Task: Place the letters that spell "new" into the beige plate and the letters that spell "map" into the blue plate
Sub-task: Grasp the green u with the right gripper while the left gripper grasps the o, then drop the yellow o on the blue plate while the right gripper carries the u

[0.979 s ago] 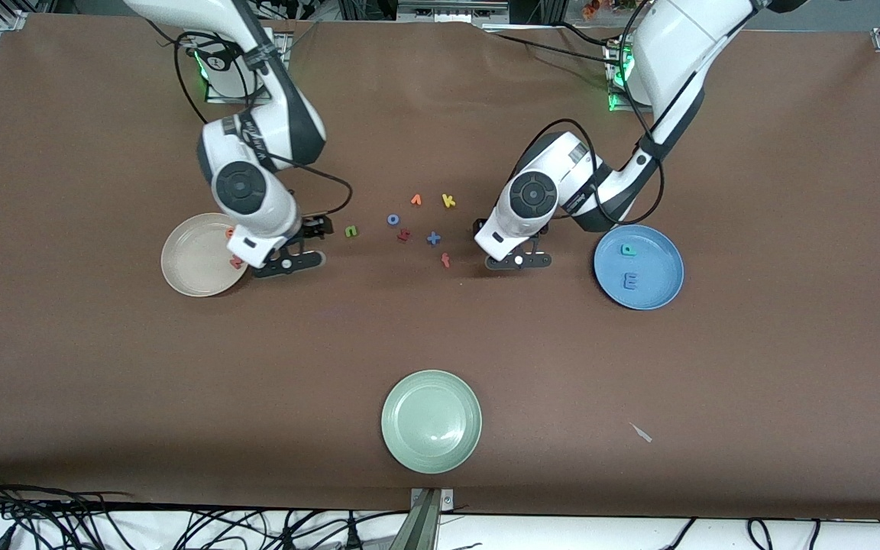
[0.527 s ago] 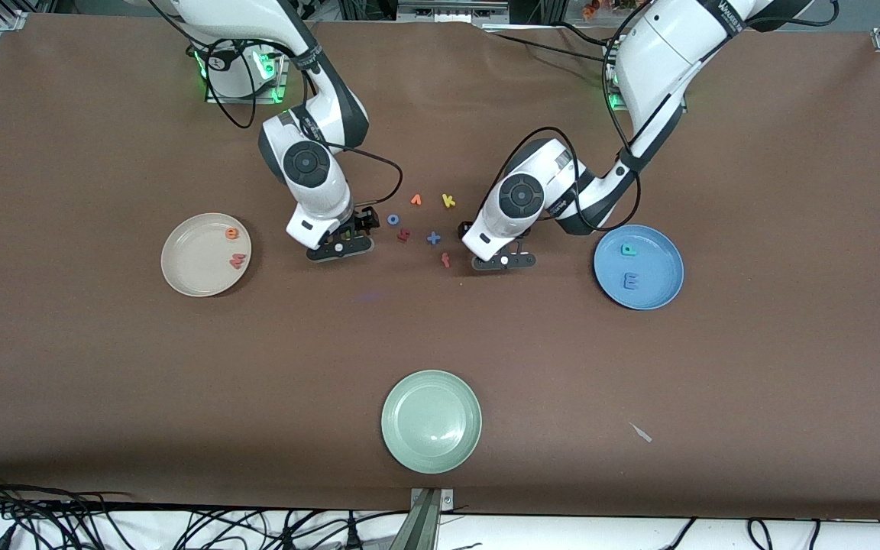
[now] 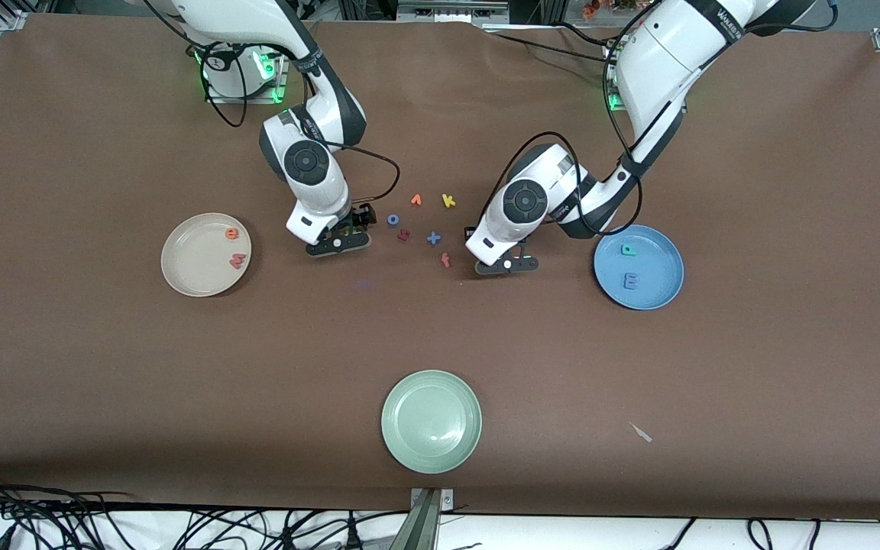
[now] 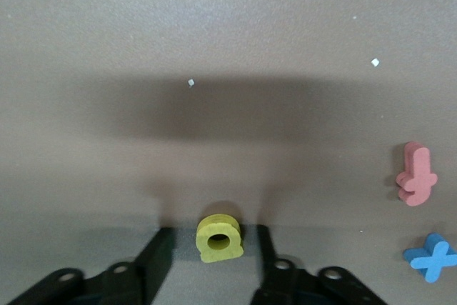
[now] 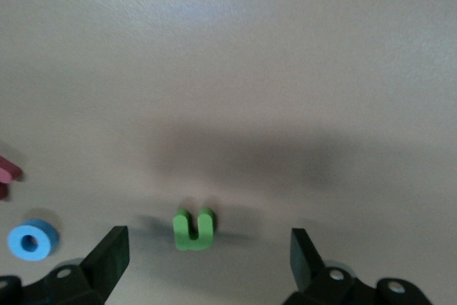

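In the left wrist view a yellow "a" (image 4: 220, 238) lies on the table between the fingers of my left gripper (image 4: 214, 246), with a small gap on each side; the gripper (image 3: 505, 263) is low, beside the red "f" (image 3: 445, 260). My right gripper (image 5: 208, 239) stands wide open and low around the green "n" (image 5: 193, 229), toward the right arm's end of the letter cluster (image 3: 339, 241). The beige plate (image 3: 180, 275) holds the orange "e" (image 3: 232, 232) and the pinkish "w" (image 3: 237, 260). The blue plate (image 3: 658, 298) holds the teal "p" (image 3: 628, 249) and the blue "m" (image 3: 630, 281).
Loose letters lie between the two grippers: a blue "o" (image 3: 393, 219), an orange "v" (image 3: 415, 199), a yellow "k" (image 3: 448, 201), a dark red piece (image 3: 403, 235) and a blue "x" (image 3: 433, 238). A pale green plate (image 3: 431, 420) sits near the front edge.
The right arm swung from beside the beige plate to over the green "n" and settled there. The left gripper shifted slightly toward the "f" and its fingers narrowed around the yellow "a".
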`<state>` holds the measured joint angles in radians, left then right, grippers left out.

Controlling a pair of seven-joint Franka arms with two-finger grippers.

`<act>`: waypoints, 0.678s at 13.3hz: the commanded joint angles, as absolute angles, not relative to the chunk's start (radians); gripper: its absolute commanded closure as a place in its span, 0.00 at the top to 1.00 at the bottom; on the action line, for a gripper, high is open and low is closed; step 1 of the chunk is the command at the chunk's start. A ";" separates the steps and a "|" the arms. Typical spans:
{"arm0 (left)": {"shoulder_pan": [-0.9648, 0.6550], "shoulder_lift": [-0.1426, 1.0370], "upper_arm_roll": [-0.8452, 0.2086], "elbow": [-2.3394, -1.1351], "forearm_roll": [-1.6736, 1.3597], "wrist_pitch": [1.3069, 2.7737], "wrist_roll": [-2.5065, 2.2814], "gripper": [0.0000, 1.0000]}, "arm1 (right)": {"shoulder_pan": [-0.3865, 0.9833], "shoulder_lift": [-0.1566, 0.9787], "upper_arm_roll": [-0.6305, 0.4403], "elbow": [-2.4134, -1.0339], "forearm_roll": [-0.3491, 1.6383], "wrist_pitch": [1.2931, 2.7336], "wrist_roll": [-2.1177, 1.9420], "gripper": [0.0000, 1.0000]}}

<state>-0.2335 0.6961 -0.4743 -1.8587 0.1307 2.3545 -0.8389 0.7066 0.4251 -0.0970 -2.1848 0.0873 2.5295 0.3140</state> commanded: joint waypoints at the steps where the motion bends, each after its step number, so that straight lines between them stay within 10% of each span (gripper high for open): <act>1: -0.239 0.709 -0.474 -1.844 0.129 2.358 -0.844 0.00 | 0.703 0.397 -0.091 -2.229 0.113 2.566 0.321 0.97; 9: -0.082 0.533 -0.471 -1.829 0.130 2.008 -0.591 0.00 | 0.703 0.417 -0.075 -2.230 0.127 2.589 0.336 0.64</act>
<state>-0.1576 0.6136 -0.4704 -1.8085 0.1321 2.0962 -0.7307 0.7067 0.4252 -0.0855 -2.2095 0.1134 2.5656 0.3211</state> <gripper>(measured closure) 0.718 0.344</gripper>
